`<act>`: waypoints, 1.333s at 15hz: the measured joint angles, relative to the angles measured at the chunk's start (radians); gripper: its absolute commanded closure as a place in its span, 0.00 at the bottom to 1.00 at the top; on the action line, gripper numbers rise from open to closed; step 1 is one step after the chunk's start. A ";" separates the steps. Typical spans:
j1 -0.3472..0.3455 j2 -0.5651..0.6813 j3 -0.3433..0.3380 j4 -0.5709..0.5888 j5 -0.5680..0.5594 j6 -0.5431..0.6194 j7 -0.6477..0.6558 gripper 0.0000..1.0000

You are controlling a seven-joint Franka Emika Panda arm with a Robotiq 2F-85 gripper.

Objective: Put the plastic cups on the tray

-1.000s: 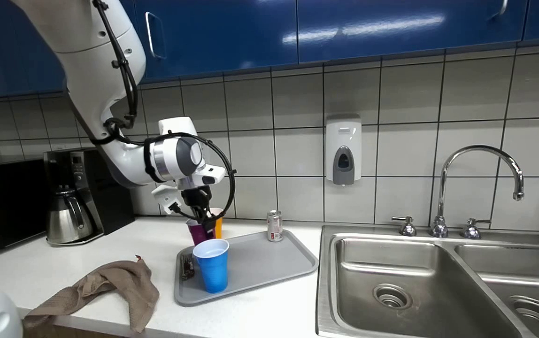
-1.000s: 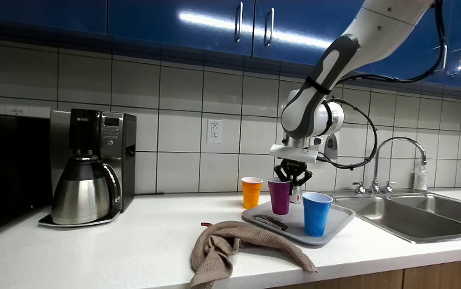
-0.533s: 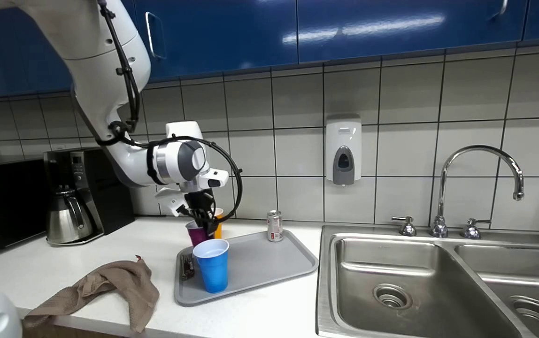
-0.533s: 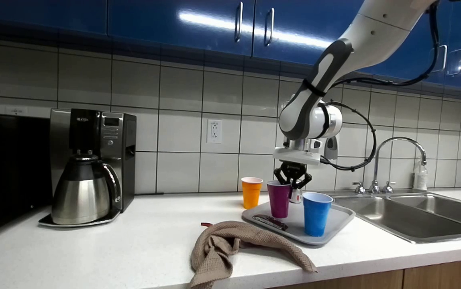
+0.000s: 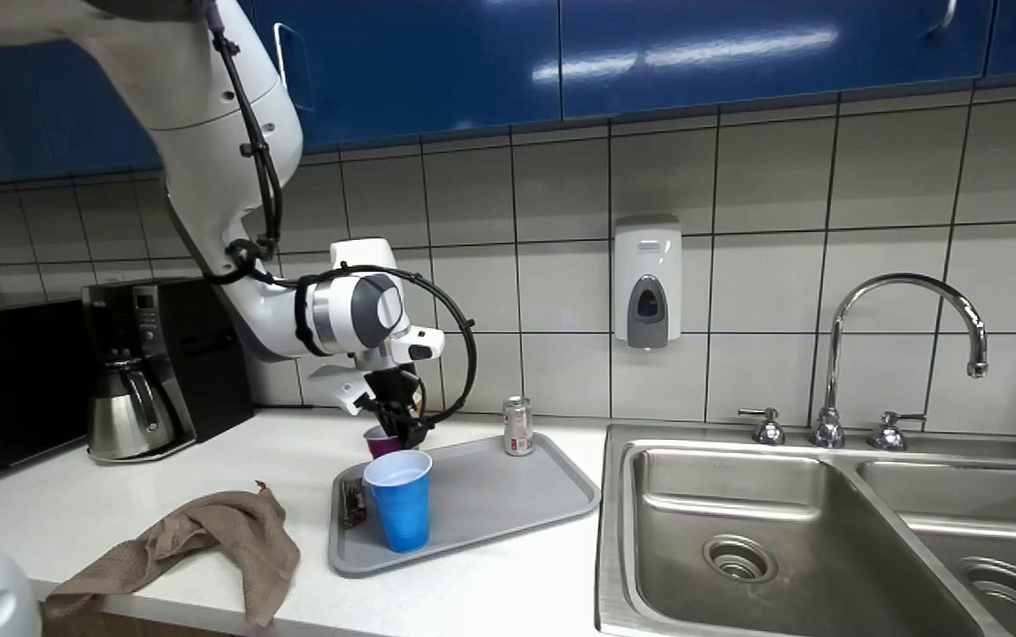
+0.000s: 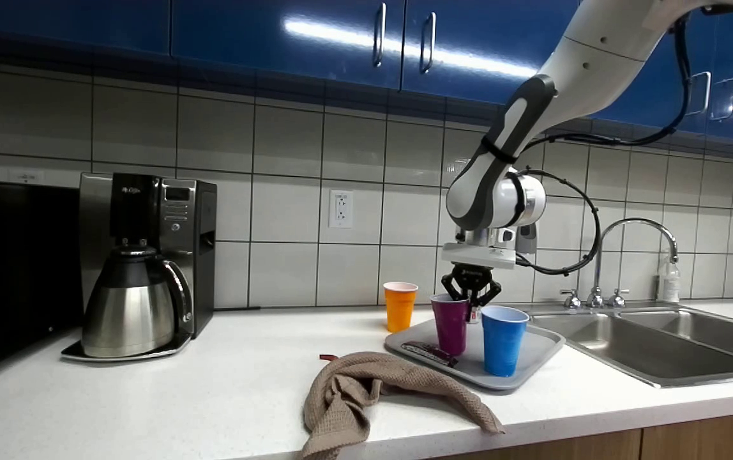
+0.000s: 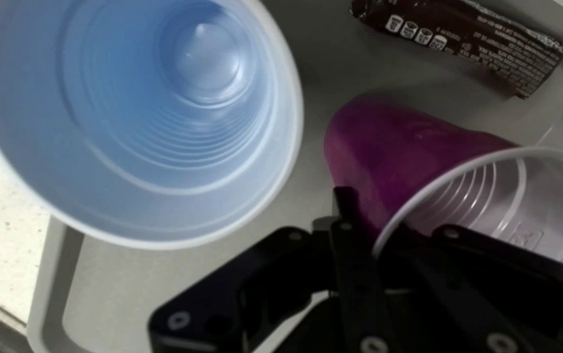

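My gripper (image 6: pixel 470 305) is shut on the wall of the magenta-purple cup (image 6: pixel 450 327), one finger inside the rim and one outside, as the wrist view shows (image 7: pixel 374 230). The purple cup (image 7: pixel 399 142) is tilted slightly, over or on the grey tray (image 6: pixel 542 348); I cannot tell whether its base touches. The blue cup (image 6: pixel 504 342) stands upright on the tray's near side, also seen in the wrist view (image 7: pixel 139 122). The orange cup (image 6: pixel 400 308) stands upright just beyond the tray's edge, mostly hidden behind the gripper in an exterior view (image 5: pixel 418 402).
A wrapped bar (image 7: pixel 463 41) lies on the tray near the purple cup. A small can (image 5: pixel 518 426) stands at the tray's back. A brown cloth (image 6: pixel 366 396) lies in front of the tray. The steel sink (image 5: pixel 738 531) and coffee pot (image 6: pixel 130 306) flank it.
The gripper and purple cup have moved lower and nearer the blue cup, and the purple cup is still tilted. The blue and orange cups have not moved.
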 measured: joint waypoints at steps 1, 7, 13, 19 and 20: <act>0.000 0.006 -0.002 0.005 0.000 -0.001 -0.004 0.99; 0.000 0.016 -0.002 0.022 0.000 -0.022 -0.019 0.99; 0.000 0.020 -0.003 0.028 0.000 -0.028 -0.023 0.99; 0.000 0.024 -0.005 0.031 0.000 -0.037 -0.024 0.58; 0.000 0.028 -0.005 0.031 0.000 -0.041 -0.024 0.52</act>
